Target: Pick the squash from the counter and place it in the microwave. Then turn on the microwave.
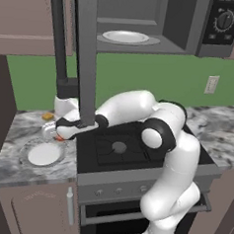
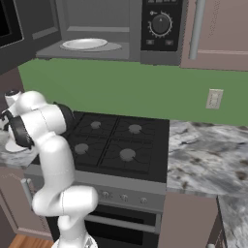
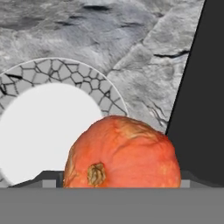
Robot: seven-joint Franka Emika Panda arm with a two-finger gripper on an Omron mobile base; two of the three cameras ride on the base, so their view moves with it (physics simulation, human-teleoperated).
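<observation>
On the far left of the marbled desk (image 1: 19, 132) sits a small yellow-orange cube (image 1: 48, 116) near the wall, and in front of it a round plate (image 1: 43, 154) with a cracked-pattern rim and white centre. Just right of the plate, close to the stove's edge, is the orange squash (image 3: 122, 153), held up above the desk with its stem end facing the hand camera; the plate is just beside it. The fingers (image 1: 58, 133) are closed on the squash from either side, gripping it. Further right is the black four-burner stove (image 1: 131, 149) with the white arm bent across it. Above, the microwave (image 1: 145, 22) stands open, its door (image 1: 86, 57) swung out, a white plate (image 1: 125, 37) inside, its dial (image 1: 225, 20) at right.
</observation>
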